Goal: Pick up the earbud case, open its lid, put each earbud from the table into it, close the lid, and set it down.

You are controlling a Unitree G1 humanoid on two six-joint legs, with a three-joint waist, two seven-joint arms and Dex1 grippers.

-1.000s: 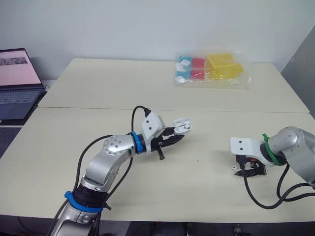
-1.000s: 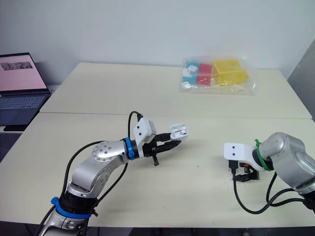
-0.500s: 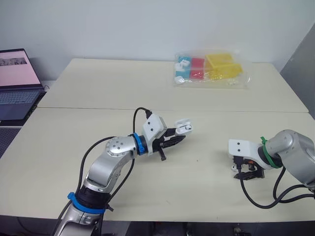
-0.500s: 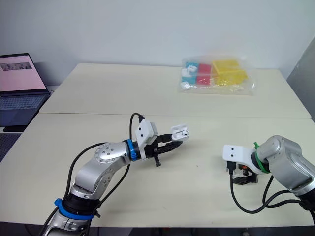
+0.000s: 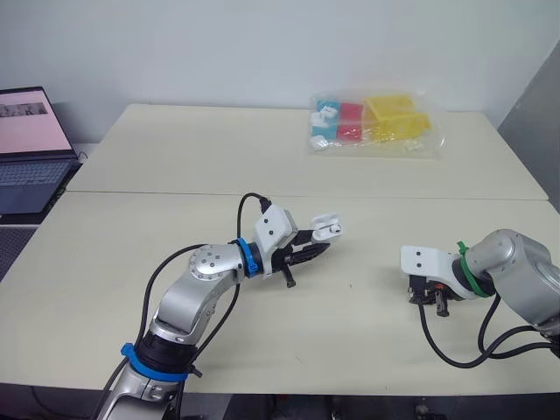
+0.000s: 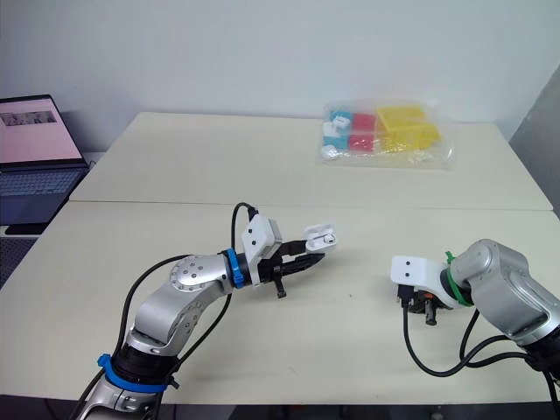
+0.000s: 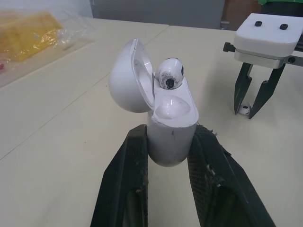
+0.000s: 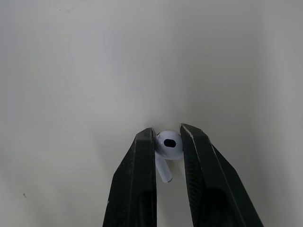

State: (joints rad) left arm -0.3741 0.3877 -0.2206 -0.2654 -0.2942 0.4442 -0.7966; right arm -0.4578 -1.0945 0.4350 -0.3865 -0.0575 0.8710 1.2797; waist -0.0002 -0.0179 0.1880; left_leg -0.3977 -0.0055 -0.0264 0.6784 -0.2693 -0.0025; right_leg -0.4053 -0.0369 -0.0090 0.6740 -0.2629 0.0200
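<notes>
Earbud case is sitting lid-open, clamped in the left gripper, first earbud seated. Right gripper is pinching the second earbud down on the table, well off to the case's right.

Both head views look forward and down, sharing the whole desk; wrist views sit close behind their fingers.

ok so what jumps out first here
The open earbud case, with one earbud seated, sits in the left gripper above the middle of the table. To the right, the right gripper pinches the other earbud, lying on the tabletop, between its fingers.
</notes>
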